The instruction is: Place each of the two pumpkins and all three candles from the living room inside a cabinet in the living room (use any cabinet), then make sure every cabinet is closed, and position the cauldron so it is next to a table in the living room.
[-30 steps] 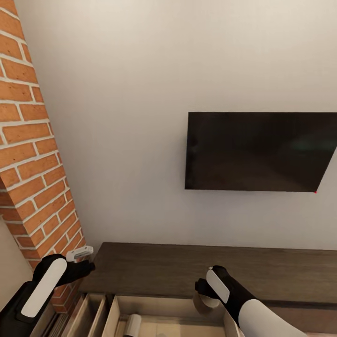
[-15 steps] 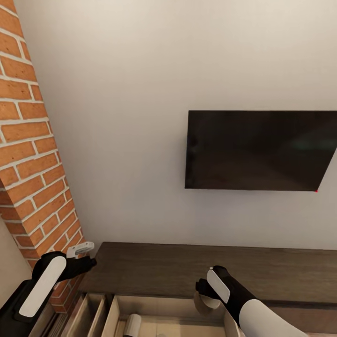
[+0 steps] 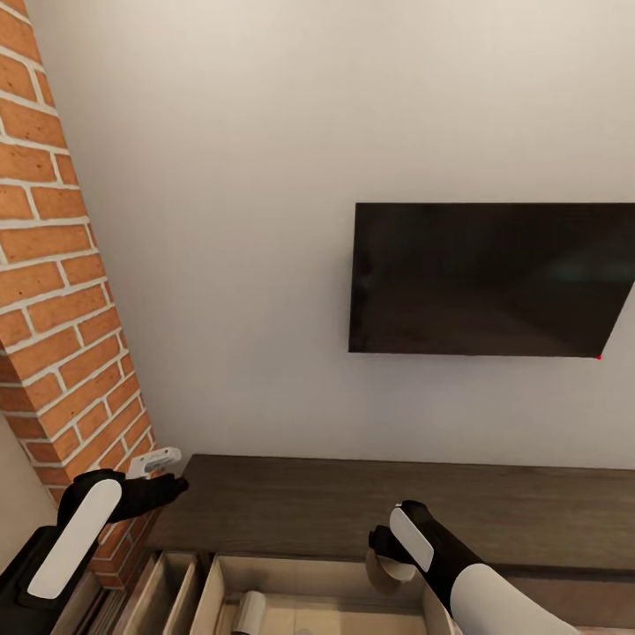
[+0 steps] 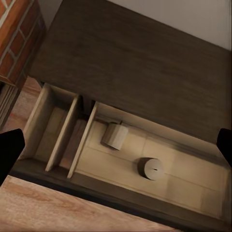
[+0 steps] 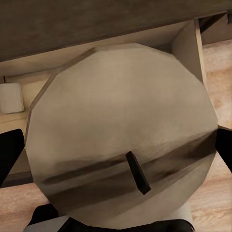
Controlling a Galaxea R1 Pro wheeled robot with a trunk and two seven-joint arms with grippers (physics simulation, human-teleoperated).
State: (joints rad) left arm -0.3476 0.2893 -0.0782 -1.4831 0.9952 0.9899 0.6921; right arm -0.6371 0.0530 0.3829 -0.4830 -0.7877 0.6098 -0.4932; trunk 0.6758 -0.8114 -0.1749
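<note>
The dark-brown cabinet (image 3: pixel 353 507) runs along the wall below me, and its drawer (image 4: pixel 53 133) is pulled open. In the drawer's wide compartment one pale candle (image 4: pixel 115 135) lies on its side and a second candle (image 4: pixel 151 168) stands upright. The lying one also shows in the head view (image 3: pixel 250 610). My right gripper (image 3: pixel 381 557) is shut on a third candle (image 5: pixel 121 145), held over the drawer's far edge with its wick facing the wrist camera. My left gripper (image 3: pixel 168 478) hovers open above the cabinet's left end, beside the brick column. No pumpkin or cauldron is in view.
A brick column (image 3: pixel 62 291) stands close on the left, right by my left arm. A black television (image 3: pixel 485 280) hangs on the white wall above the cabinet. The drawer's narrow left compartments (image 4: pixel 60 130) hold nothing. Wooden floor (image 4: pixel 58 208) lies in front of the drawer.
My left gripper has crept a little up and to the right, toward the cabinet top. The right arm and its candle have stayed put.
</note>
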